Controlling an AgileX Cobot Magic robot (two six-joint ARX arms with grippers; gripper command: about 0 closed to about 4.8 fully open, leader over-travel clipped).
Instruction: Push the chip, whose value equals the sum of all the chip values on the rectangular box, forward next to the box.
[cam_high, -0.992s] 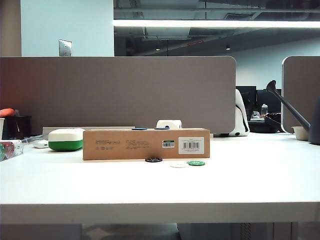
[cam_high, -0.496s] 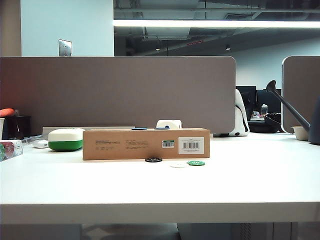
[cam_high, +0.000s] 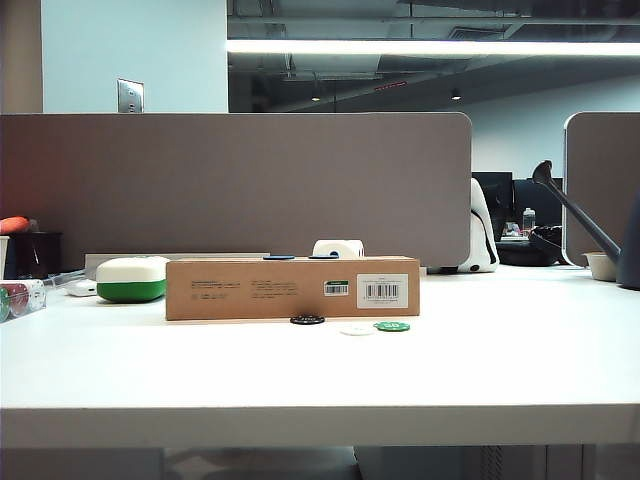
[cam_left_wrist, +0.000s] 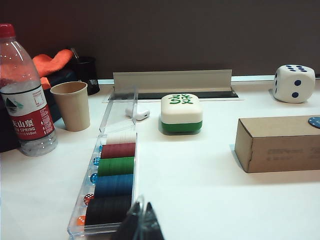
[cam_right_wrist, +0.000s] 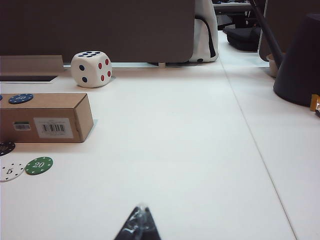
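Exterior: neither gripper in view; blue chips (cam_high: 279, 257) on box (cam_high: 292, 288) only edge-on, values unreadable. Black chip (cam_right_wrist: 6, 147) cut by right wrist frame edge, marking hidden. Left gripper (cam_left_wrist: 138, 223) and right gripper (cam_right_wrist: 138, 223): only dark blurred tips show.

White tabletop (cam_high: 500, 370) carries rectangular box (cam_high: 292, 288); black chip (cam_high: 307, 320) just in front of it, white chip (cam_high: 356, 329) and green chip (cam_high: 392, 326) beside. Chip tray (cam_left_wrist: 112, 185) directly ahead of left fingers (cam_left_wrist: 139, 225). Right fingers (cam_right_wrist: 137, 225) over bare surface. Mahjong-tile block (cam_left_wrist: 181, 113), die (cam_right_wrist: 91, 69), water bottle (cam_left_wrist: 22, 100), paper cup (cam_left_wrist: 72, 105) farther off.
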